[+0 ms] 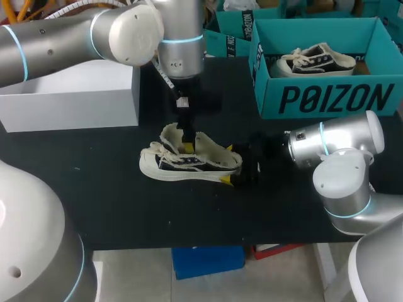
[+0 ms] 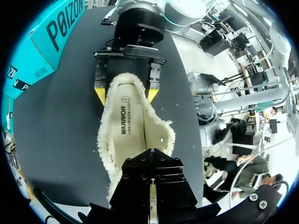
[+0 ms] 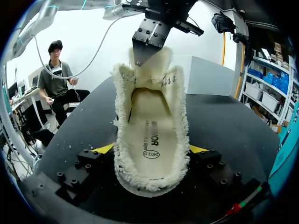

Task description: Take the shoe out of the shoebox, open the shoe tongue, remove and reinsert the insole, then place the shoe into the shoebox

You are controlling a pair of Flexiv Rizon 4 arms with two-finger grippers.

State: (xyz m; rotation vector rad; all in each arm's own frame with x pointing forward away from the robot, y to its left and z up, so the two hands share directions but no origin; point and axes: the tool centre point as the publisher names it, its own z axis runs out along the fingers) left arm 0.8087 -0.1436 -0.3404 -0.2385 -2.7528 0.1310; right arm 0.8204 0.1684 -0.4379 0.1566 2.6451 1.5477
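Right tool (image 2: 126,95) clamping shoe (image 2: 135,135) heel, left tool (image 1: 186,145) — at tongue (image 3: 152,70)

1. In your left wrist view, the left gripper's (image 2: 150,163) black body covers the toe end of the shoe (image 2: 128,126).
2. In your right wrist view, the right gripper's black fingers and yellow tips show either side of the heel.
3. In the head view, at 2 o'clock from the shoe, the shoebox (image 1: 327,97) wall hides the lower part of a second shoe (image 1: 315,60).
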